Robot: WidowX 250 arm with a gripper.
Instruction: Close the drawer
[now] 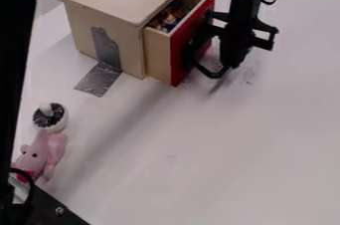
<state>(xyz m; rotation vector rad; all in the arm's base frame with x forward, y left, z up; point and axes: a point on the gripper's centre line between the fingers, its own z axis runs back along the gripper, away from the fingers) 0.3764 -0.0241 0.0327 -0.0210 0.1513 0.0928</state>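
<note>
Drawer (177, 56) with a red front juts from a wooden cabinet (110, 25) on a white tabletop (219, 154), the black gripper (222, 69) hanging just outside that front; whether it is set wide or narrow cannot be told.

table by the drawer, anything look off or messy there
Two small oddities: dark smudges mark the white table out past the red front of the open drawer, and silver tape runs from the cabinet onto the table, probably to anchor it. Nothing looks broken.
</note>
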